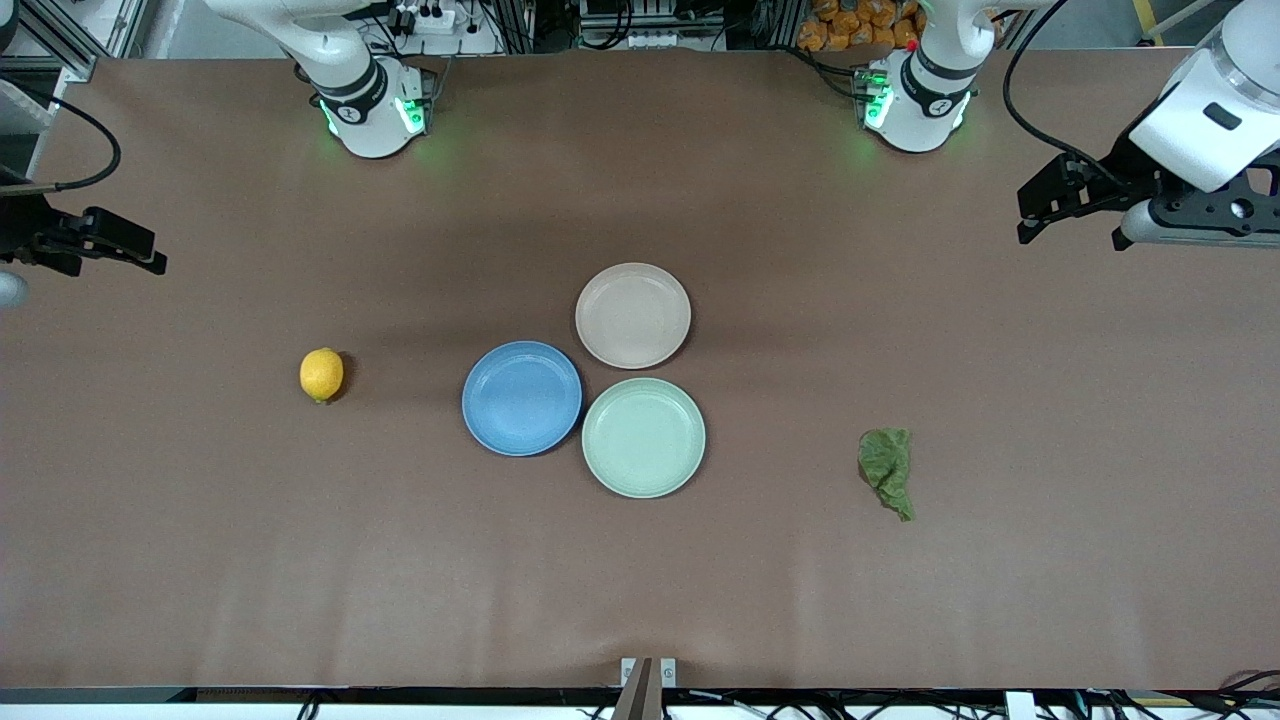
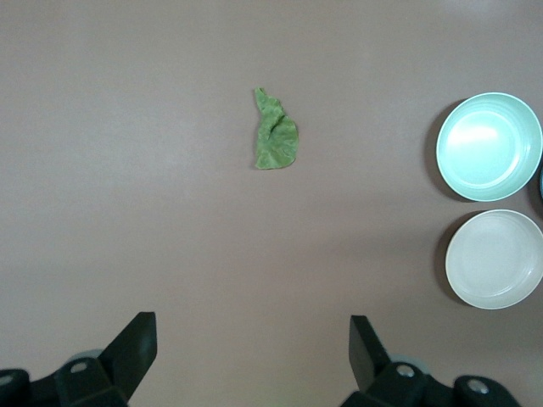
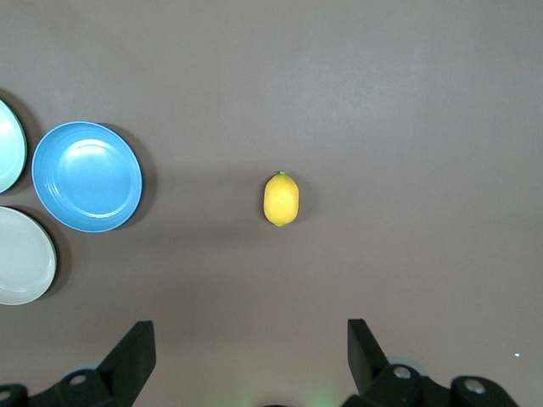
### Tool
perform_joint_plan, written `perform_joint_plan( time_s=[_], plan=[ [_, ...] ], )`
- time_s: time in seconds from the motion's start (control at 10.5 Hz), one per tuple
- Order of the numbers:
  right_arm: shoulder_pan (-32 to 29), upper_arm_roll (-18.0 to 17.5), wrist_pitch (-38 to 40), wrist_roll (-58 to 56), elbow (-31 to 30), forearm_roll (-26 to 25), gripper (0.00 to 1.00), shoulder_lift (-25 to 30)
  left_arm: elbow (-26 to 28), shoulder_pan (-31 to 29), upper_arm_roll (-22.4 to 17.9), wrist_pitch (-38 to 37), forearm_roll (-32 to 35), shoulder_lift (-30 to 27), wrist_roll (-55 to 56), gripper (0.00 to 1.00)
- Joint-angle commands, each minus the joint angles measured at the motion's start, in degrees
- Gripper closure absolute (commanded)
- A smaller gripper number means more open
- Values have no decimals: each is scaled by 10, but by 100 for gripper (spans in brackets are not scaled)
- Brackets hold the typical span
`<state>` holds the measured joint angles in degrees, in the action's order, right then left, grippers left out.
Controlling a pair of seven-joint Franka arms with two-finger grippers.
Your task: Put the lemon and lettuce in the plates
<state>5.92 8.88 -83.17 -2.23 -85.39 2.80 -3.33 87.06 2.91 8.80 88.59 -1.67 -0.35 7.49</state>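
Observation:
The yellow lemon (image 1: 321, 374) lies on the table toward the right arm's end; it also shows in the right wrist view (image 3: 281, 199). The dark green lettuce (image 1: 887, 468) lies toward the left arm's end and shows in the left wrist view (image 2: 275, 134). The blue plate (image 1: 521, 398) and the beige-pink plate (image 1: 632, 315) sit empty mid-table. My left gripper (image 1: 1032, 215) hangs open and empty over the table's left-arm end (image 2: 253, 335). My right gripper (image 1: 150, 258) hangs open and empty over the right-arm end (image 3: 251, 339).
A pale mint-green plate (image 1: 643, 437) sits empty, close beside the blue and beige-pink plates and nearer to the front camera than the beige-pink one. The brown table (image 1: 900, 620) is bare around the lemon and the lettuce. The arm bases stand at the table's back edge.

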Motion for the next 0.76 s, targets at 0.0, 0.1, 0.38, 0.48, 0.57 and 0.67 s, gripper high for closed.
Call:
perform_joint_plan(
  time_s=[0.0,0.1,0.38,0.48,0.57,0.67],
  plan=[
    [4,3,-2,9,-5,8,0,6,-14,2,2,17,-9,46,1,0],
    [4,3,-2,9,-5,8,0,6,-13,1,3,40,-11,70,3,0],
    [3,3,-17,8,-31,8,0,11,-9,5,4,119,-7,146,5,0],
    [2,3,-30,8,-46,9,0,13,-8,9,4,141,-4,169,10,0],
    [3,3,-46,8,-61,9,0,16,-8,11,4,160,-4,190,28,0],
    [3,2,-63,8,-81,9,0,17,-6,10,4,184,-4,213,40,0]
  ],
)
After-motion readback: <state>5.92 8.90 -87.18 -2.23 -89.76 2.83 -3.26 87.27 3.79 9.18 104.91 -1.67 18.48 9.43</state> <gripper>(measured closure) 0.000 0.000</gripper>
